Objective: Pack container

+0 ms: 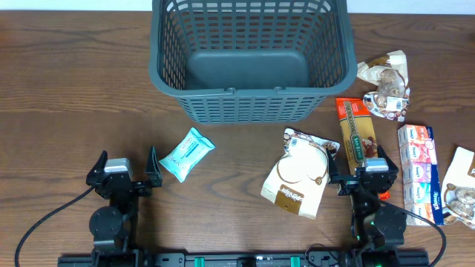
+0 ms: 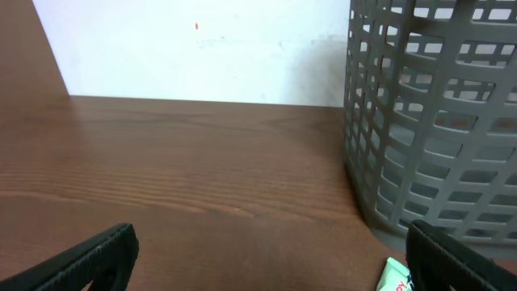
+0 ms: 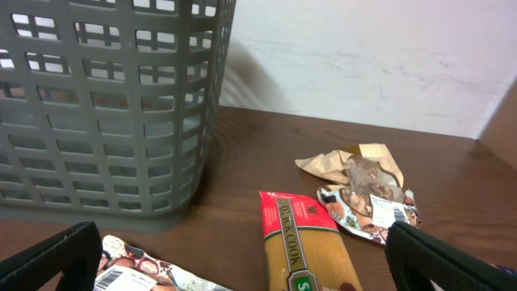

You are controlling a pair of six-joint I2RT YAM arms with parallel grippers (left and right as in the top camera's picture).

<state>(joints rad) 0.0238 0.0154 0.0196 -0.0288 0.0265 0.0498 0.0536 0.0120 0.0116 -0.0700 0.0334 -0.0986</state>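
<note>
The container (image 1: 252, 95), a large dark grey slotted basket, stands empty at the back centre of the wooden table. Its wall fills the right of the left wrist view (image 2: 436, 121) and the left of the right wrist view (image 3: 105, 105). My left gripper (image 1: 126, 159) rests near the front left, open, with bare table between its fingers (image 2: 271, 271). A teal snack pack (image 1: 187, 153) lies just right of it, its corner showing beside the right finger (image 2: 396, 276). My right gripper (image 1: 361, 165) is open at the front right (image 3: 242, 271), above the near end of a pasta pack (image 1: 358, 133).
A white and brown pouch (image 1: 299, 174) lies left of the right gripper. A crumpled snack bag (image 1: 384, 83) sits beside the basket's right wall. Pink and blue tissue packs (image 1: 419, 174) and another bag (image 1: 462, 185) lie at the right edge.
</note>
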